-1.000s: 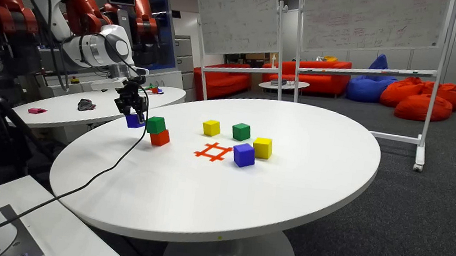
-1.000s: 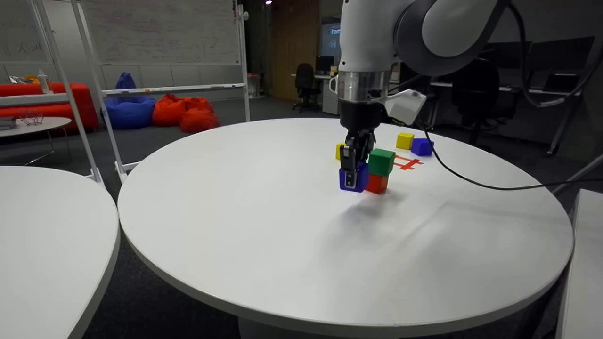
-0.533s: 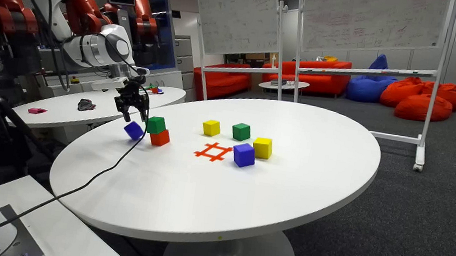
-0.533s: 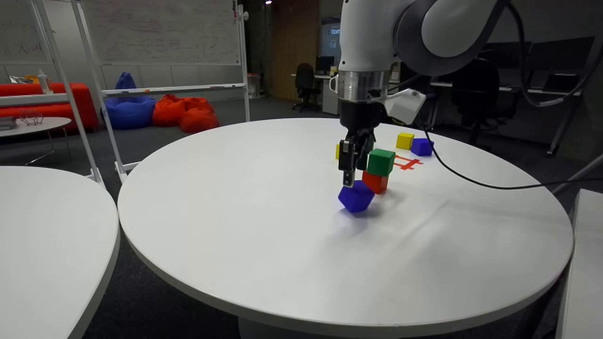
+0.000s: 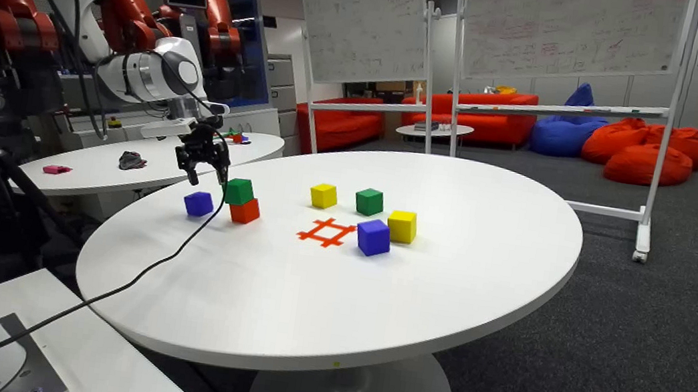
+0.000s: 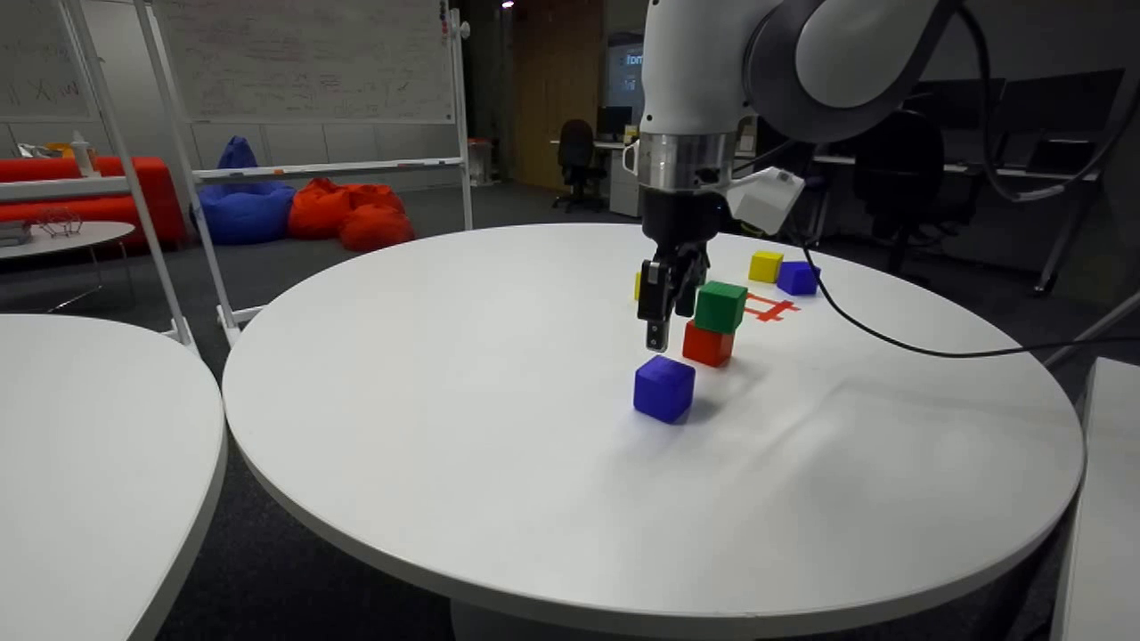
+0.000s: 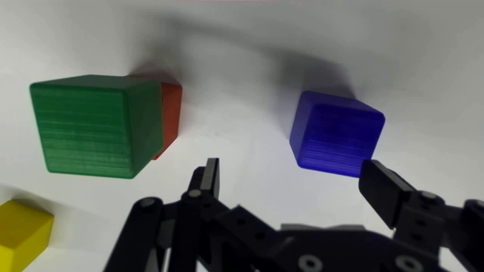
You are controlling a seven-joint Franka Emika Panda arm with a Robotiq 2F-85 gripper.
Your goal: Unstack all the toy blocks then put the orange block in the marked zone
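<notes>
While the pincer (image 7: 290, 166) stands spread wide with nothing in its hold, a blue block (image 7: 336, 134) lies flat on the counter (image 6: 445, 401) below it. Near that, but apart, a green block (image 6: 720, 307) sits on the orange block (image 6: 709, 344), not quite squarely. Farther out come a yellow block (image 5: 323, 196), the marked zone (image 5: 326, 233), a second green block (image 5: 369, 202), and a second blue block (image 5: 374, 238) just beside a second yellow block (image 5: 401, 226). Unstacking seems the step in hand, with only the green-on-orange pair to part; the next move likely calls for bringing the pincer over the upper green block and lifting it straight up, freeing the orange block for the marked zone.
</notes>
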